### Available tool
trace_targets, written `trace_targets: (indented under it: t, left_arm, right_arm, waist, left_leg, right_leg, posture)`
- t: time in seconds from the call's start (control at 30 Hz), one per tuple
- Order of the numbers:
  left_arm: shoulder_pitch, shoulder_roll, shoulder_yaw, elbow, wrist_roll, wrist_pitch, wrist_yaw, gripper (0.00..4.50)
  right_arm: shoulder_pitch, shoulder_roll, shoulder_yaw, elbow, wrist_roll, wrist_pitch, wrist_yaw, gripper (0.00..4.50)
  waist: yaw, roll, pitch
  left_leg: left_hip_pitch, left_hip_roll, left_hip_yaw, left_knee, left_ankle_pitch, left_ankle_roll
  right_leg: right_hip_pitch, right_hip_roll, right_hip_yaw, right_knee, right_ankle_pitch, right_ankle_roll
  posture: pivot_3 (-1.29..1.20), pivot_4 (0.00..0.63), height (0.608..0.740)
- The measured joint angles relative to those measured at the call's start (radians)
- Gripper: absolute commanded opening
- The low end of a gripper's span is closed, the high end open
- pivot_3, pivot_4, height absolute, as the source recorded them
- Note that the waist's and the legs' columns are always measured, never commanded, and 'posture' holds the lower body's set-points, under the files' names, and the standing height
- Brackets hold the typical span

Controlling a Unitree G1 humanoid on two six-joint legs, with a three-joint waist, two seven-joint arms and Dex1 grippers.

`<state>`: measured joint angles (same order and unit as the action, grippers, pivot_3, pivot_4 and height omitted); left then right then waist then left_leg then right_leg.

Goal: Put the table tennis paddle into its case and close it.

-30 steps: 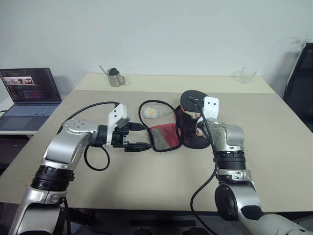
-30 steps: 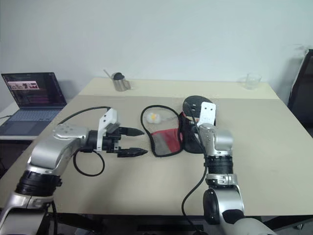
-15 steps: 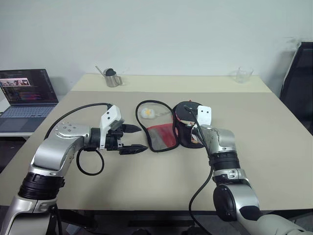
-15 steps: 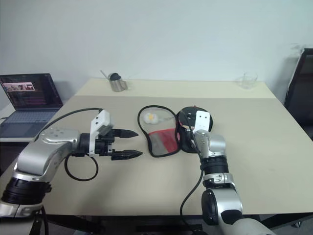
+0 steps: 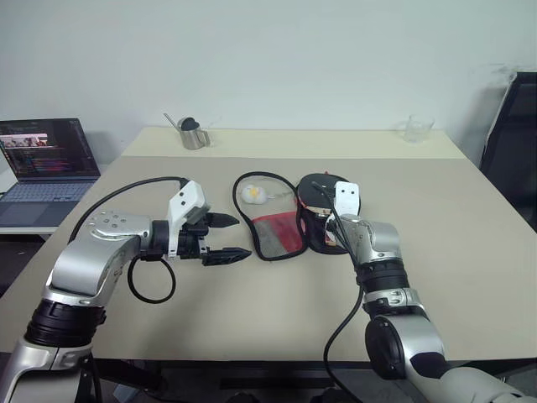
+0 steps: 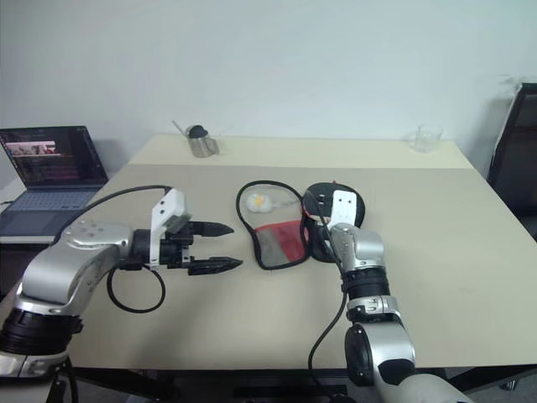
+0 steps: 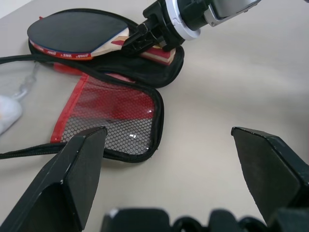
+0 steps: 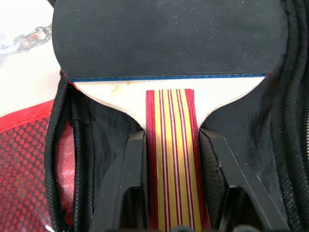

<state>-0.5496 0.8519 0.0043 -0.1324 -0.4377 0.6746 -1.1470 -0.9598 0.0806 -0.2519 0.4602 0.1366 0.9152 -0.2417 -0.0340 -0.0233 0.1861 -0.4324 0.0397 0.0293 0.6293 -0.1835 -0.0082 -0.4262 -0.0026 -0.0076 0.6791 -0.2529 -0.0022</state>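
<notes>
The table tennis paddle [image 8: 164, 34], with a black face and a red-and-tan striped handle [image 8: 171, 193], lies in the black right half of its case [image 7: 116, 111]. The case is unzipped on the table, its red mesh flap [image 5: 277, 233] spread out to the left. My right gripper [image 8: 171, 140] is shut on the paddle's handle, a finger on each side. My left gripper [image 5: 242, 237] hovers open, left of the mesh flap and apart from it. A white-yellow zipper charm [image 5: 254, 194] rests within the flap's black border.
An open laptop [image 5: 46, 151] sits off the table's far left. A metal cup [image 5: 195, 134] stands at the back left and a clear glass [image 5: 417, 128] at the back right. A black chair [image 5: 516, 143] is beyond the right edge.
My right gripper has lowered the paddle from a raised, tilted pose to lying flat in the case's black half. The left gripper has hardly moved. The head view has shifted.
</notes>
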Motion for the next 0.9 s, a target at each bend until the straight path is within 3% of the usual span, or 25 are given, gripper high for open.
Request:
trace_targets:
  t: [0.2,0.23,0.33,0.53,0.9]
  left_arm:
    - [0.006,0.000,0.002,-0.013,-0.003,0.000,0.006,4.50]
    - [0.010,0.000,0.002,-0.017,-0.005,0.000,0.007,4.50]
    - [0.018,0.000,0.002,-0.021,-0.011,0.001,0.014,4.50]
    - [0.019,0.000,0.002,-0.021,-0.020,0.001,0.025,4.50]
    - [0.019,0.003,0.005,0.066,-0.005,-0.029,0.046,4.50]
  right_arm:
    - [0.000,-0.002,0.010,0.020,-0.001,-0.016,0.004,1.09]
    - [0.000,-0.003,0.013,0.021,-0.001,-0.018,0.006,1.65]
    - [0.000,-0.004,0.022,0.023,-0.001,-0.031,0.009,2.40]
    - [0.000,-0.014,0.024,0.029,0.000,-0.038,0.020,4.42]
    - [0.000,-0.034,0.039,-0.012,0.005,-0.029,0.058,4.47]
  waist:
    - [0.000,0.000,0.000]
    - [0.000,0.000,0.000]
    - [0.000,0.000,0.000]
    - [0.000,0.000,0.000]
    - [0.000,0.000,0.000]
  left_leg:
    - [0.000,0.000,0.000,0.000,0.000,0.000]
    - [0.000,0.000,0.000,0.000,0.000,0.000]
    - [0.000,0.001,0.000,0.000,0.000,0.000]
    - [0.000,0.001,0.000,0.000,0.000,0.000]
    - [0.000,0.001,0.000,0.000,0.000,0.000]
  right_leg:
    - [0.000,0.000,0.000,0.000,0.000,0.000]
    - [0.000,0.000,0.000,0.000,0.000,0.000]
    - [0.000,0.000,0.000,0.000,0.000,0.000]
    - [0.000,0.000,0.000,0.000,0.000,0.000]
    - [0.000,0.000,0.000,0.000,0.000,0.000]
  posture:
    - [0.00,0.150,0.740]
    - [0.00,0.150,0.740]
    - [0.00,0.150,0.740]
    - [0.00,0.150,0.740]
    - [0.00,0.150,0.740]
